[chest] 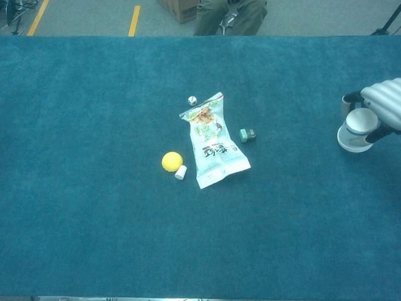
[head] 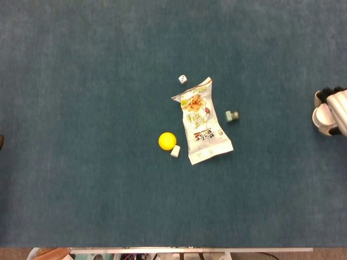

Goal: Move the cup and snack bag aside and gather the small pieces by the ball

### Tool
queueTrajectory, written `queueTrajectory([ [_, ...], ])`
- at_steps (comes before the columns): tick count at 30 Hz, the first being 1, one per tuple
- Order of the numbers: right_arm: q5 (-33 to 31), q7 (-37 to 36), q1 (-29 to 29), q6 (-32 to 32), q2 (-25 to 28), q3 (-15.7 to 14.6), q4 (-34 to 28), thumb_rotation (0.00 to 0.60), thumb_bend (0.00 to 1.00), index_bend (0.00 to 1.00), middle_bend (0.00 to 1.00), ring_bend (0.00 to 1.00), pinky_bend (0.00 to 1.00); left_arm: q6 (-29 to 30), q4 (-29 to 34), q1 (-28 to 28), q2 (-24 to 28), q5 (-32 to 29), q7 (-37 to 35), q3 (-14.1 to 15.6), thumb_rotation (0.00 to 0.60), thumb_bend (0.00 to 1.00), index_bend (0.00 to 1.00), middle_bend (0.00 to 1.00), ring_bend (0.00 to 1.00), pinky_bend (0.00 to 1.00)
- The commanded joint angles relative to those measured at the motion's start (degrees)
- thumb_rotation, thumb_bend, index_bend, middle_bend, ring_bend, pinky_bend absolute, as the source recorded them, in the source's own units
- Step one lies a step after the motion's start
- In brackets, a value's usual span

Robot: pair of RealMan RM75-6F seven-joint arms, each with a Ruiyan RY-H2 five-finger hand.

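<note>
My right hand [head: 336, 108] [chest: 381, 108] grips a white paper cup [head: 322, 115] [chest: 356, 130] at the table's far right edge, the cup low over or on the blue cloth. A snack bag [head: 201, 121] [chest: 213, 140] lies flat in the middle. Beside its lower left corner sit a yellow ball [head: 167, 141] [chest: 171, 161] and a small white cylinder [head: 175, 151] [chest: 180, 172] touching it. A white die [head: 182, 79] [chest: 192, 100] lies just above the bag's top. A small green block [head: 232, 115] [chest: 247, 135] lies to the bag's right. My left hand just shows at the left edge of the head view.
Blue cloth [head: 81, 108] covers the whole table. In the chest view a seated person [chest: 229, 15] and a cardboard box [chest: 178, 7] are beyond the far edge. The table's front edge [head: 190, 250] shows at the bottom of the head view.
</note>
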State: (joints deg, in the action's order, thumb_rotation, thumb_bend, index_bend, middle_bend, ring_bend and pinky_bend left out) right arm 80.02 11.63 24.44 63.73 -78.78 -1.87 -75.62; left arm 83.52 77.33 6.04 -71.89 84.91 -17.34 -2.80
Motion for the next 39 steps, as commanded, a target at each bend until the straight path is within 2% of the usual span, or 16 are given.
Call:
queueTrajectory([
  [1, 0.41, 0.46, 0.34, -1.45, 1.93, -0.42, -2.42, 0.6, 0.0, 0.48, 0.49, 0.41, 0.59, -0.02, -0.05, 0.02, -0.03, 0.01, -0.12, -0.03, 0.6, 0.31, 0.55, 0.5, 0.33, 0.5],
  [4, 0.63, 1.55, 0.58, -1.96, 4.81, -0.44, -6.46, 0.6, 0.0, 0.32, 0.39, 0.35, 0.56, -0.06, -0.18, 0.07, -0.16, 0.06, -0.23, -0.05, 0.6, 0.31, 0.55, 0.5, 0.33, 0.5],
  [9, 1.19, 4.19, 0.32, -0.5, 8.89, 0.12, -12.6, 0.6, 0.0, 0.2, 0.27, 0.28, 0.53, -0.15, -0.28, 0.22, -0.26, 0.11, -0.27, -0.16, 0.6, 0.31, 0.55, 0.5, 0.33, 0.5],
  [15, 1.36, 6.74, 0.02, 1.14, 11.61, 1.2, -16.86, 0.6, 0.0, 0.18, 0.21, 0.25, 0.53, -0.08, -0.16, 0.11, -0.27, -0.05, -0.19, -0.19, 0.6, 0.31, 0.55, 0.5, 0.33, 0.5],
  [21, 3.09, 6.37, 0.66, 1.97, 12.03, 2.43, -18.62, 0.6, 0.0, 0.17, 0.2, 0.24, 0.51, 0.0, 0.05, 0.08, -0.12, -0.25, -0.17, -0.4, 0.6, 0.31, 0.55, 0.5, 0.33, 0.5],
  [27, 6.17, 4.08, 3.69, -0.07, 9.58, 3.82, -18.21, 0.6, 0.0, 0.17, 0.2, 0.22, 0.45, 0.26, 0.65, 0.11, 0.31, -0.06, 0.08, -0.5, 0.6, 0.31, 0.55, 0.5, 0.33, 0.5],
  [33, 11.14, 0.04, 9.88, -5.23, 5.14, 5.0, -15.33, 0.6, 0.0, 0.17, 0.2, 0.13, 0.26, 0.37, 0.8, -0.15, 0.43, -0.31, 0.05, -0.47, 0.6, 0.31, 0.55, 0.5, 0.33, 0.5],
  [35, 13.7, -1.09, 11.96, -6.04, 3.41, 5.15, -13.34, 0.6, 0.0, 0.17, 0.18, 0.11, 0.23, 0.45, 0.7, -0.29, 0.38, -0.37, -0.05, -0.43, 0.6, 0.31, 0.55, 0.5, 0.33, 0.5],
  [39, 22.05, -2.98, 16.64, -5.44, -1.29, 4.17, -5.49, 0.6, 0.0, 0.17, 0.16, 0.08, 0.21, 0.92, 0.03, -0.98, 0.02, -0.82, -0.77, -0.34, 0.6, 0.31, 0.55, 0.5, 0.33, 0.5],
])
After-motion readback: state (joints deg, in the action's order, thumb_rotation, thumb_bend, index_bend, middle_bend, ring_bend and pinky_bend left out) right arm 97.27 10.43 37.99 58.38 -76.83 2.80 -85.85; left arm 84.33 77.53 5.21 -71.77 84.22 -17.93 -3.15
